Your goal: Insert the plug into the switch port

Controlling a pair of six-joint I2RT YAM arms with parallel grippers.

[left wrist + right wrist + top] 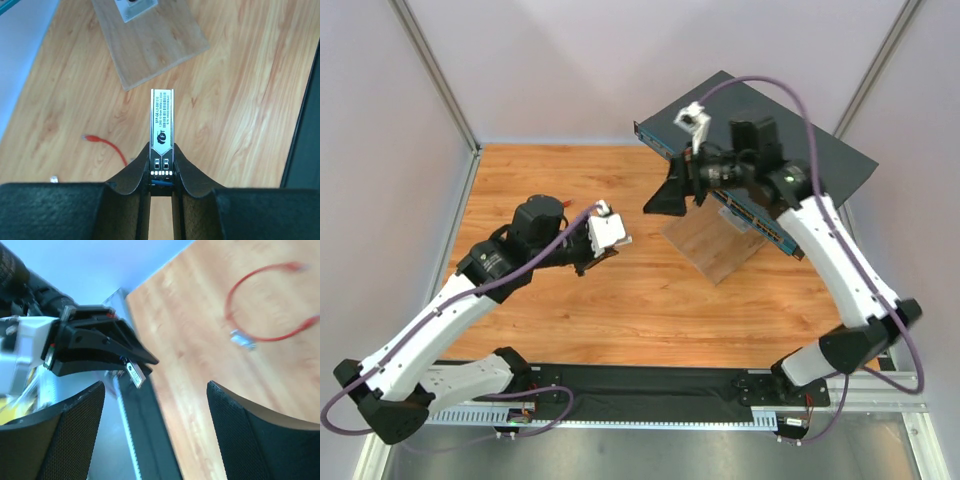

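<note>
The plug (89, 137) is a small red-booted end of a thin red cable (111, 148) lying on the wooden table, left of my left gripper (162, 148). That gripper is shut on a grey labelled metal module (162, 117), not on the plug. In the right wrist view the cable (235, 315) curls into a loop, far from my right gripper (155, 386), which is open and empty. The switch (760, 130) sits at the back right, its row of ports (767, 226) facing the table. My right gripper (660, 200) hovers in front of it.
A light wooden board (715, 248) lies under the switch's front edge and shows again as the wooden board (150, 45) ahead of the left gripper. A small grey stub (242, 339) rests by the cable loop. A black rail (640, 385) runs along the near edge.
</note>
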